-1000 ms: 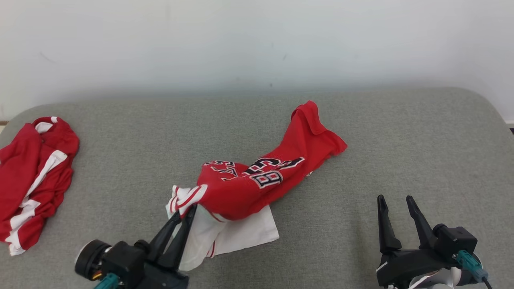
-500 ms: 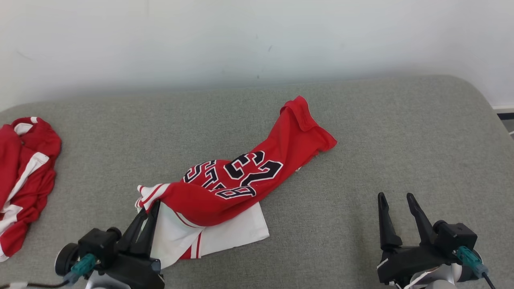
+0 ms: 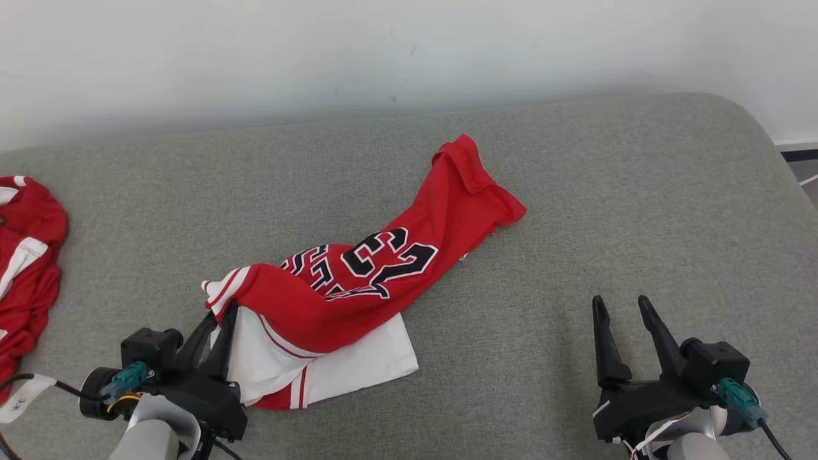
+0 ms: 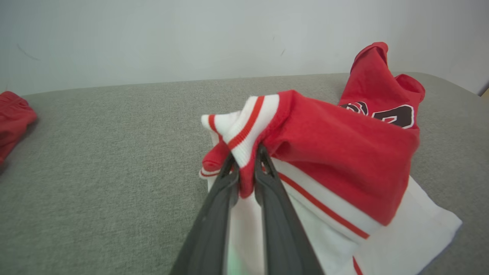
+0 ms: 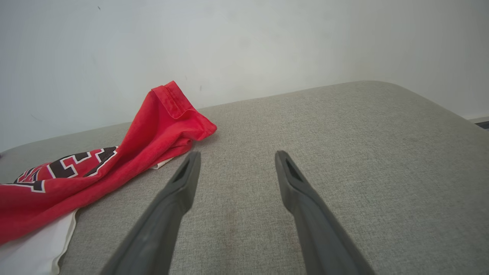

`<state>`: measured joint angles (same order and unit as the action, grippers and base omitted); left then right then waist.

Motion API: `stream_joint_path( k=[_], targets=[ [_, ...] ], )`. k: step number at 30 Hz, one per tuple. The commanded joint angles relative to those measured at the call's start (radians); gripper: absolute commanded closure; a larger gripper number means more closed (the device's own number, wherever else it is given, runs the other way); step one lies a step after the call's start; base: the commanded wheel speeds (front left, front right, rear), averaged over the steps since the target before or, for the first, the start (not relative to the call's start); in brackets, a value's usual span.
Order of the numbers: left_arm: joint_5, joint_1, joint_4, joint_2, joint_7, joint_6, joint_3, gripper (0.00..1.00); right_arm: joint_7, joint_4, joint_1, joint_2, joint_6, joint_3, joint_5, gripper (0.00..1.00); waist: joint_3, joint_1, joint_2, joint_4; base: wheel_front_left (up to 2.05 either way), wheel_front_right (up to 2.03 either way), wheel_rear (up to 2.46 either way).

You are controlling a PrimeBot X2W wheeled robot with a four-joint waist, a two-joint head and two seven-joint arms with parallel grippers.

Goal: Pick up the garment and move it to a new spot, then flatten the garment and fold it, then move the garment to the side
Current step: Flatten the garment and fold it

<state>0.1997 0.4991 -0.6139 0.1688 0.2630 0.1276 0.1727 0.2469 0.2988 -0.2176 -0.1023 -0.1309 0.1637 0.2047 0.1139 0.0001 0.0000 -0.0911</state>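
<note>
Since a second ago, your left gripper (image 3: 222, 314) has drawn the striped edge of the jersey (image 3: 358, 275) toward the robot's left. The hump in the cloth has pulled out longer and lower, so the black numerals now lie more open. The head camera has swung too, so part of the shift you see is the view and not the cloth. The left fingers are clamped on that red-and-white striped edge, which the left wrist view shows pinched between the tips (image 4: 247, 160) and lifted off the grey couch (image 3: 575, 191). The jersey lies mid-couch with its long axis running diagonally, from the held end at near left up to a folded red end at far right. A white panel is spread flat beneath the red at the near side. Your right gripper (image 3: 620, 301) hovers at the near right, well apart from the jersey, fingers spread with nothing between them (image 5: 237, 154). Another red garment (image 3: 25, 255) lies at the couch's far left.
</note>
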Motion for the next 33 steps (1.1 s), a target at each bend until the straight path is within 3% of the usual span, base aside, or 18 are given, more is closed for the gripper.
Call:
stream_joint_path(
  k=[1,18,33],
  targets=[
    [-0.007,0.003,-0.005,-0.001,0.004,-0.001,-0.005,0.00,0.004,0.002,-0.008,-0.002,0.000,0.004,-0.002,0.00,-0.001,-0.0001,0.0000,0.000,0.00,0.00,0.00],
    [-0.041,-0.249,0.231,-0.049,0.004,-0.017,-0.066,0.00,0.009,0.016,0.024,0.004,0.000,-0.016,0.004,0.00,-0.023,-0.0001,0.0000,0.073,0.00,0.00,0.00],
    [-0.055,-0.285,0.184,-0.066,0.004,-0.012,-0.057,0.00,0.014,0.023,0.004,0.005,0.000,-0.005,0.004,0.00,-0.006,-0.0001,0.0000,0.055,0.00,0.00,0.00]
  ],
)
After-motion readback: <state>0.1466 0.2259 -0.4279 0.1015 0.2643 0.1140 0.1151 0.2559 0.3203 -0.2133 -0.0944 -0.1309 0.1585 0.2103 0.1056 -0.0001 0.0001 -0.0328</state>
